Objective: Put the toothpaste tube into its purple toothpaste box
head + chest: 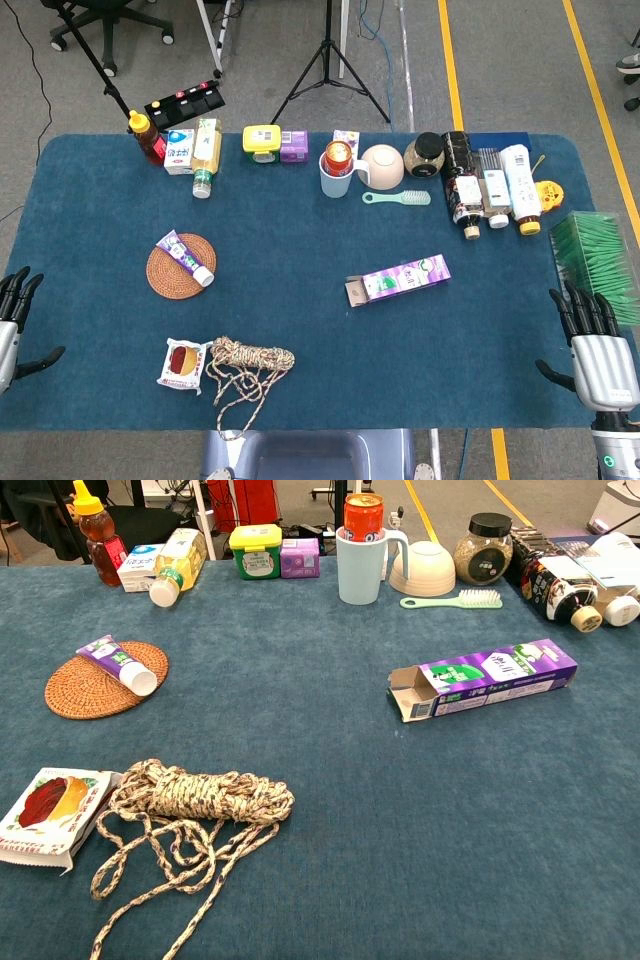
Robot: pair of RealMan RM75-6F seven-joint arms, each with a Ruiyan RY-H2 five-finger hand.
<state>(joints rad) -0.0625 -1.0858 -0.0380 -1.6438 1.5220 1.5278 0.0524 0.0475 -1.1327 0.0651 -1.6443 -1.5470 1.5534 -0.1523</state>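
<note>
Two idle hands — left hand and right hand, fingers spread, holding nothing. Toothpaste tube lies on woven coaster; purple toothpaste box lies well apart, flap open leftward. Advice — grip the tube mid-body and feed it in level.

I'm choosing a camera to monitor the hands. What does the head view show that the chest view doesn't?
Only the head view shows the left hand and right hand, both open at the table's near corners, plus the green bristles. Only the chest view looks into the purple toothpaste box's open end. Both show the toothpaste tube lying on the woven coaster, the rope and the box.
</note>
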